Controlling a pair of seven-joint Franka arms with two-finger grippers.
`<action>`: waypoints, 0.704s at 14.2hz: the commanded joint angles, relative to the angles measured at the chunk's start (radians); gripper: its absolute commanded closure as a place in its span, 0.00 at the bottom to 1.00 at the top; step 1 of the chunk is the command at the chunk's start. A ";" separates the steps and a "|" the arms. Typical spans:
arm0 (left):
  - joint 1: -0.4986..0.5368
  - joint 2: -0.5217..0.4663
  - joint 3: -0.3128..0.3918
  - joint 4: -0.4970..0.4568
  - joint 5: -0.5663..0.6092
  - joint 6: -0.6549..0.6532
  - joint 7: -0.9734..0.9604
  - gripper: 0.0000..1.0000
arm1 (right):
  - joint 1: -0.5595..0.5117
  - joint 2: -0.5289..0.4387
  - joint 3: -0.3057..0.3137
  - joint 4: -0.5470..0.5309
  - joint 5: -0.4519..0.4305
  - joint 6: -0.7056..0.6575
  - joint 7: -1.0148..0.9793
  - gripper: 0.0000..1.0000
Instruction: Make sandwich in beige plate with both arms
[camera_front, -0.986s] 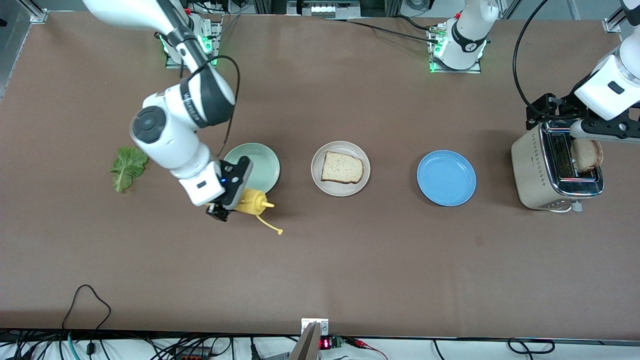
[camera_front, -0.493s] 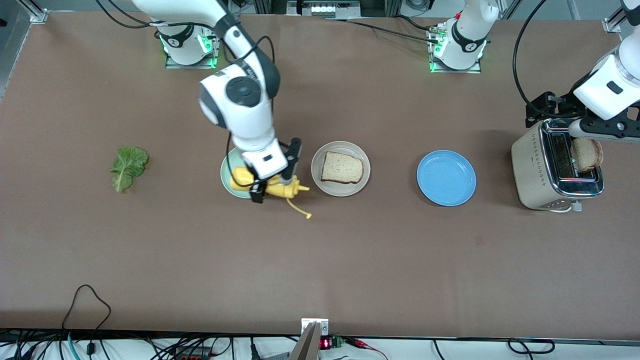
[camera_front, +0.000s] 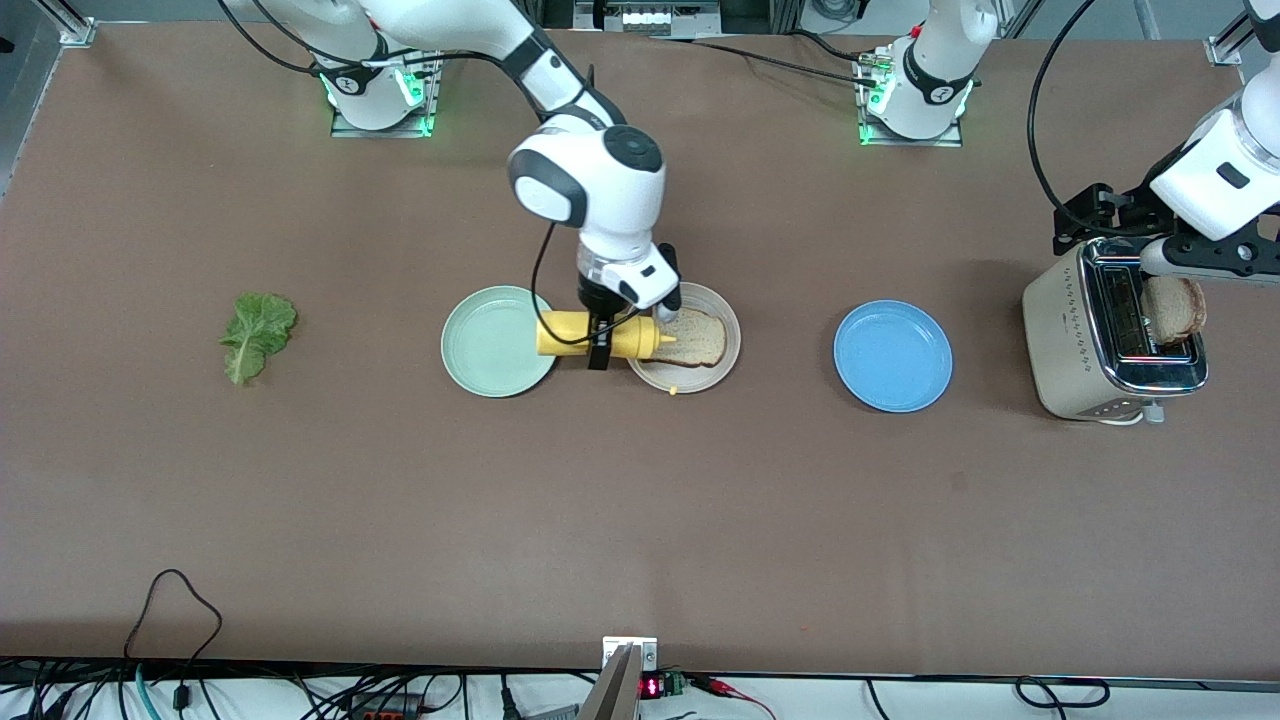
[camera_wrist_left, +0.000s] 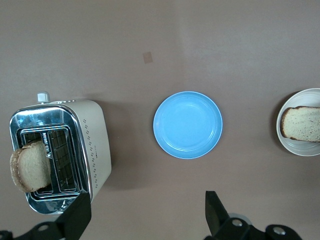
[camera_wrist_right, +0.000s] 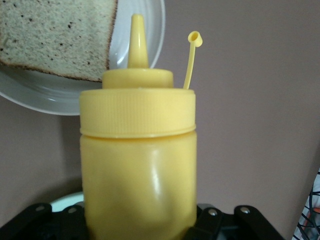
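The beige plate (camera_front: 726, 360) holds one slice of bread (camera_front: 697, 338), also seen on the plate (camera_wrist_right: 156, 30) as bread (camera_wrist_right: 55, 35) in the right wrist view. My right gripper (camera_front: 600, 346) is shut on a yellow squeeze bottle (camera_front: 565, 334), held on its side over the gap between the green plate and the beige plate. Its nozzle (camera_wrist_right: 136, 40) points over the bread's edge, with the cap (camera_wrist_right: 192, 55) hanging open on its strap. My left gripper (camera_wrist_left: 145, 217) waits open above the toaster (camera_front: 1075, 335), nothing between its fingers. A second slice (camera_front: 1176, 308) stands in a toaster slot.
A mint-green plate (camera_front: 490, 348) lies beside the beige plate toward the right arm's end. A blue plate (camera_front: 893, 356) lies between the beige plate and the toaster. A lettuce leaf (camera_front: 257, 335) lies on the table toward the right arm's end.
My right arm carried the yellow bottle from in front of the green plate across to the beige plate, bringing the nozzle over the bread. The left arm stayed still.
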 joint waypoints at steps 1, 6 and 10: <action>0.011 0.010 -0.004 0.029 -0.008 -0.023 0.012 0.00 | 0.043 0.069 -0.015 0.103 -0.063 -0.089 0.028 0.69; 0.012 0.010 -0.002 0.028 -0.008 -0.024 0.012 0.00 | 0.089 0.115 -0.015 0.103 -0.165 -0.120 0.097 0.69; 0.012 0.010 -0.002 0.028 -0.008 -0.024 0.012 0.00 | 0.098 0.120 -0.015 0.103 -0.189 -0.140 0.114 0.69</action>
